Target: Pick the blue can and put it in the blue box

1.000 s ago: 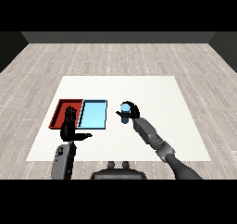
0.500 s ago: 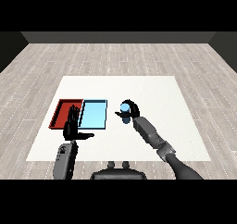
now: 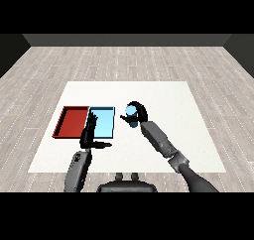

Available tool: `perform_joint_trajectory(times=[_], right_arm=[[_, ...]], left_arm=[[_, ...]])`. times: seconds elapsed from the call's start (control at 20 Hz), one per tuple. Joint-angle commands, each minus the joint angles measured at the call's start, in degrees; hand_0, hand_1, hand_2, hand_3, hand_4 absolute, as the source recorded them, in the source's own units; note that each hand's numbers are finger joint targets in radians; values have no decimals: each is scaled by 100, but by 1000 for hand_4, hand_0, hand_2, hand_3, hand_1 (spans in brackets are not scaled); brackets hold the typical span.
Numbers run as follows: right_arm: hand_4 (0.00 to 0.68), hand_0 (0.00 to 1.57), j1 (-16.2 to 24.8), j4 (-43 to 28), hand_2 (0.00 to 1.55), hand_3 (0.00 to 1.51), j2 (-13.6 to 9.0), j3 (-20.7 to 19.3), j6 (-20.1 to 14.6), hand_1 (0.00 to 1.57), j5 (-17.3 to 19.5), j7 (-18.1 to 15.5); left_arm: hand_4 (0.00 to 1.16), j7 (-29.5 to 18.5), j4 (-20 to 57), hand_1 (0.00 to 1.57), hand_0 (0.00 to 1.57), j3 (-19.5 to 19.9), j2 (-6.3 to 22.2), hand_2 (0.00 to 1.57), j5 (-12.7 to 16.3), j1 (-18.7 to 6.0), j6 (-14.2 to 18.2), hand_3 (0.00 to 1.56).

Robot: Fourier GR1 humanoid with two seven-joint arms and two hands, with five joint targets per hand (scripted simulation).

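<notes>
Step in hand: we judge this to be the grasp of the blue can [image 3: 130, 117]; the carry to the tray does not look begun.
Right hand: our right hand [image 3: 138, 111] has its fingers curled round the can, clamped on it, with the pale top of the can showing at the hand's left side.
Blue can: it sits near the middle of the tabletop [image 3: 163, 97], just beside the right edge of the light blue tray [image 3: 104, 123] and outside it; we cannot tell whether it has left the surface.
Left hand: our left hand [image 3: 91, 136] holds nothing, its fingers straight and apart, thumb out to the side, over the near edge of the two trays.
Red tray: the red tray [image 3: 73, 122] lies touching the blue one on its left side, toward the tabletop's left edge.
Next move: we would lift the can above the tray wall, carry it left over the light blue tray, and open the fingers there, keeping short of the red one.
</notes>
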Motion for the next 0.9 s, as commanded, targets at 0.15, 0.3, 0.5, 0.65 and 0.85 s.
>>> perform_joint_trajectory(times=[0.15, 0.3, 0.5, 0.65, 0.85], right_arm=[[661, 1432, 438, -1246, 1451, 1424, -208, -46, -85, 1432, 386, 292], [661, 1432, 1304, -2537, 1451, 1424, -483, 177, -249, 1432, 585, 714], [660, 1429, 1862, -3680, 1451, 1423, -883, 249, -234, 1429, 759, 1154], [652, 1424, 1972, -3726, 1425, 1403, -598, 193, -217, 1424, 994, 1144], [666, 1423, 2423, -4232, 1438, 1409, -424, 351, -365, 1423, 1335, 1333]], left_arm=[[0, 443, 216, 0, 0, -278, -33, 0, 51, -319, 11, 0], [0, 438, 247, 0, 0, -296, -34, 0, 63, -348, 40, 0], [0, 362, 551, 0, 0, -722, -33, 0, 86, -614, 496, 0], [0, 398, 936, 0, 0, -870, -33, 0, 340, -1138, 628, 0], [0, 255, 1570, 0, 0, -651, -34, 0, 235, -1537, 526, 0]])
